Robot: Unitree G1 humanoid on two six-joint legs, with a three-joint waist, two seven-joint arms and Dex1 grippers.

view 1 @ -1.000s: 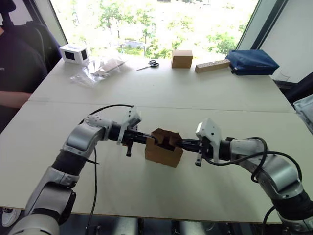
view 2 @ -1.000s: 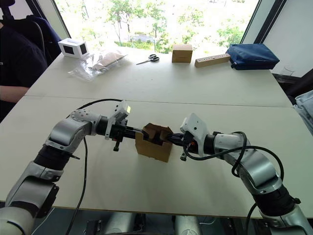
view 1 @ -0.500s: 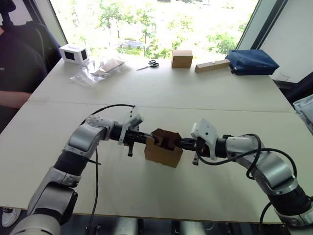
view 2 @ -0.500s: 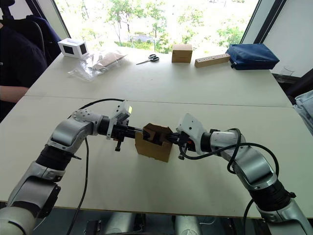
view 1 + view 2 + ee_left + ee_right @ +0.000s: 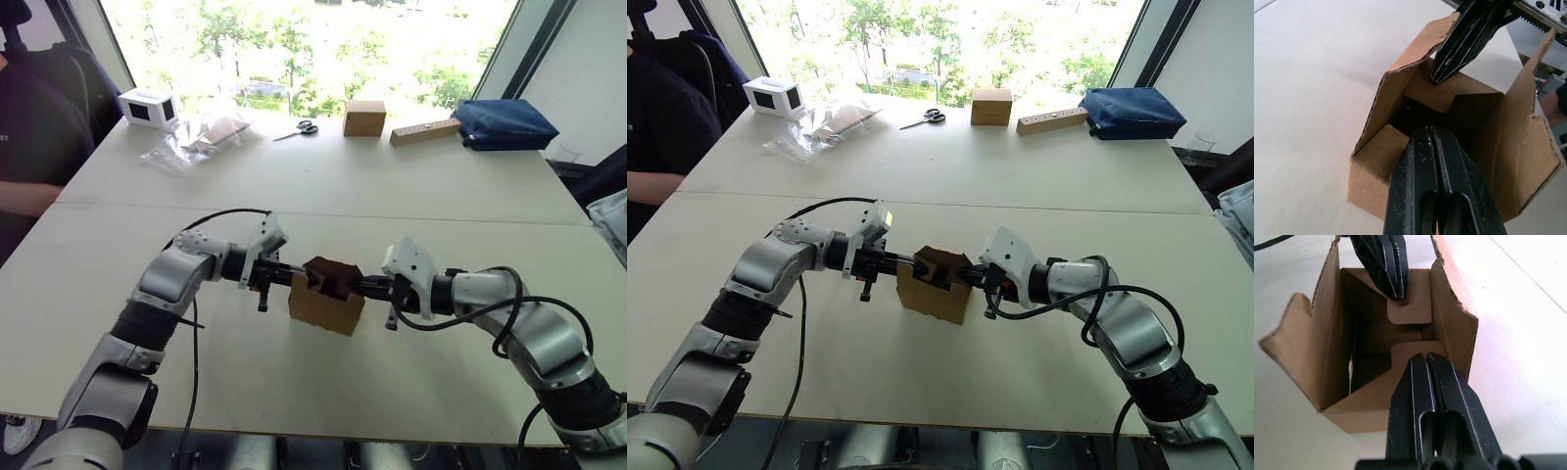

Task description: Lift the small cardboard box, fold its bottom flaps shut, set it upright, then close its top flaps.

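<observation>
The box (image 5: 327, 302) sits upright on the near half of the white table (image 5: 323, 186), between the two arms, its open end facing up. Two of its top flaps (image 5: 1409, 307) are pushed inward and down over the opening, one from each side, each with a small notch at its edge; the other two stand up along the long sides (one of them leans slightly outward).

The left gripper (image 5: 1434, 131) comes in from the robot's left, its two black fingers pressed together with nothing between them, the tips resting on the inward-folded flap on its side of the box. The right gripper (image 5: 1426, 356) reaches in from the opposite side, fingers likewise closed flat against each other and empty, the tips lying on the flap nearest it. The two sets of fingertips point at each other across the opening and are near but apart, with the dark inside of the box showing between the two folded flaps.

The bottom flaps are under the box and hidden.

At the far edge of the table lie a white box with a dark face (image 5: 147, 107), a crumpled clear bag (image 5: 196, 137), scissors (image 5: 300, 128), a cube-shaped brown box (image 5: 364, 117), a wooden block (image 5: 424, 131) and a blue pouch (image 5: 506, 123). A person in dark clothing (image 5: 29, 137) sits at the table's left side.
</observation>
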